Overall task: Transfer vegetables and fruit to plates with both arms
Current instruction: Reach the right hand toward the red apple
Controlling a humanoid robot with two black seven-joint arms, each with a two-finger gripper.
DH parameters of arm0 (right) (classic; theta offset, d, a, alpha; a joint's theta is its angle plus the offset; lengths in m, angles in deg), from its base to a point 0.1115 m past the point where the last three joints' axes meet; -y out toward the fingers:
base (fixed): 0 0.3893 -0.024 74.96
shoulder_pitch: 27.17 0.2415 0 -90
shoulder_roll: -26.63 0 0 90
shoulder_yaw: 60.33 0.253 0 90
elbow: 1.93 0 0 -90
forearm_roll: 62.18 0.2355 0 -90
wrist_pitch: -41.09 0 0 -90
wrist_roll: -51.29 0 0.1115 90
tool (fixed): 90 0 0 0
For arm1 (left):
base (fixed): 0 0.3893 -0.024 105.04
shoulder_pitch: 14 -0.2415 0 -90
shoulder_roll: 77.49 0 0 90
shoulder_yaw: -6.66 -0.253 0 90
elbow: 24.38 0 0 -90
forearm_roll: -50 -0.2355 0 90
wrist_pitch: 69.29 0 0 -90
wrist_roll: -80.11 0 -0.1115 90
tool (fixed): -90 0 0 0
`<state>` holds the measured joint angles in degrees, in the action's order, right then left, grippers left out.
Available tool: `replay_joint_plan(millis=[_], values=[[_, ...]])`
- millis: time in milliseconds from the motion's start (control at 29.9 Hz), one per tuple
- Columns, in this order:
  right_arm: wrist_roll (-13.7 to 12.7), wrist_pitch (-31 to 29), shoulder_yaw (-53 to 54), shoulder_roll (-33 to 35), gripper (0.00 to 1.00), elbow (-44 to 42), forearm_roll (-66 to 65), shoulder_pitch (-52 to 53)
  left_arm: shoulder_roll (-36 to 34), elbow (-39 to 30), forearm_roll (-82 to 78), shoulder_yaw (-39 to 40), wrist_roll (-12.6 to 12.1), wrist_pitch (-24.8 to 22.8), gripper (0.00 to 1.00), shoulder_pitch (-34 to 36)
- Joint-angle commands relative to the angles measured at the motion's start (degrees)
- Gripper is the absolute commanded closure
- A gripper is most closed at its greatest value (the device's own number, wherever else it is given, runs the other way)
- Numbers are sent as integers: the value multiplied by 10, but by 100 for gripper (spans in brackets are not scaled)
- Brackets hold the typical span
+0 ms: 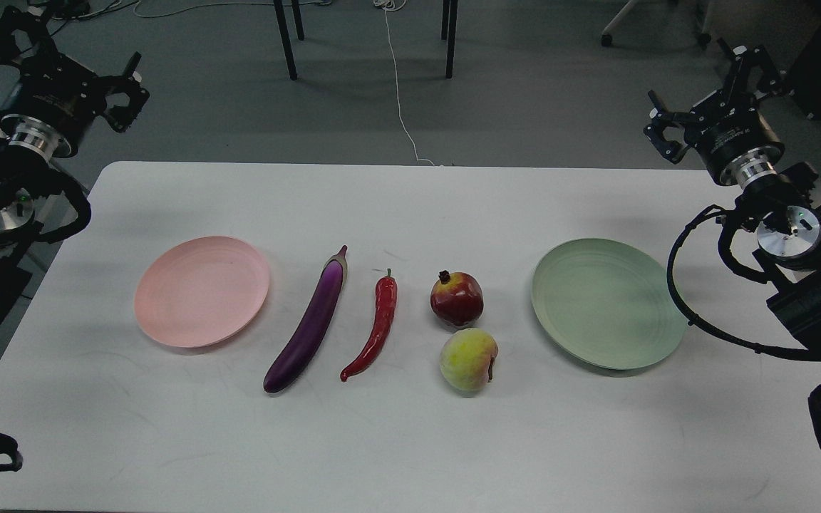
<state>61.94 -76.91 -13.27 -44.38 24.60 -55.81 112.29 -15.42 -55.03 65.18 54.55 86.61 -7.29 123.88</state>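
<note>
The white surface (410, 442) is carrying everything in a row. The pink plate (202, 291) is sitting at the left and the green plate (608, 303) at the right, both bare. Between them, left to right, are lying the eggplant (308, 324), the chili pepper (377, 325), then the pomegranate (457, 299) with the peach (468, 359) just nearer. The left claw (125, 89) is hanging beyond the far left corner, fingers apart. The right claw (667, 135) is hanging off the far right, its fingers apart too.
</note>
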Motion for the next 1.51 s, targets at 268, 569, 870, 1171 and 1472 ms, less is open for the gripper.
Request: replay_joint_plan(millis=[268,569,870,1171,1472], values=[[-6,0,-108,19,0,25,-42,67,-6,0,-6,-3,-3,0,1,-3],[-7,0,-391,38,0,37,-84,288,-13,4,-43,-15,-2,0,1,5],[1,0,-604,-49,1,138,-316,444,-33,0,-44,-16,-1,0,1,1],[13,0,-731,-172,1,177,-606,456,-52,0,-43,-15,0,0,1,-1],[80,14,-876,-190,2,167,-670,383,-65,0,-43,-14,1,0,1,-1]])
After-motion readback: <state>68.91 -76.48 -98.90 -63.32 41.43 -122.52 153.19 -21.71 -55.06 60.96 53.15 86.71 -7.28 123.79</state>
